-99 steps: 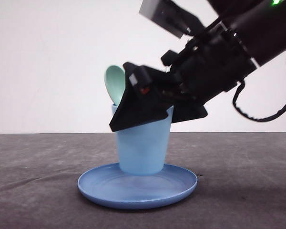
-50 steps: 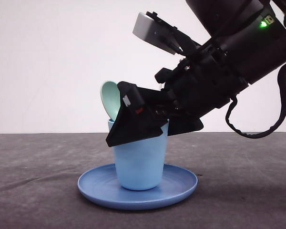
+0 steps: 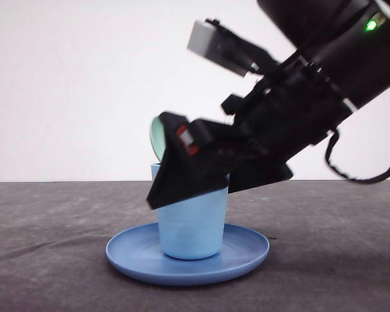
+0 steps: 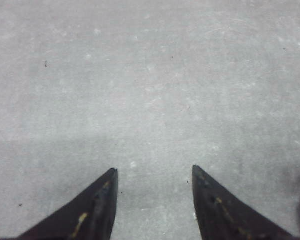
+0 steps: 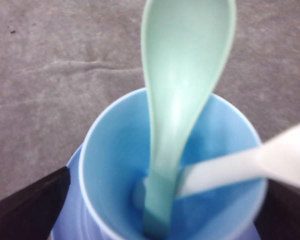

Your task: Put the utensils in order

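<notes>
spoon point(image 5: 182, 95) now mostly hidden; right end effector point(image 3: 182, 179) seemingly lowered.

Light blue cup point(image 3: 192, 224) on blue plate point(image 3: 247, 255)

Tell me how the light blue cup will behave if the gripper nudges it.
The light blue cup looks like thin, light plastic, so it would probably slide or tip easily. It narrows toward its base and stands on the smooth blue plate, giving little grip. The mint-green spoon standing inside probably makes it top-heavy.
</notes>
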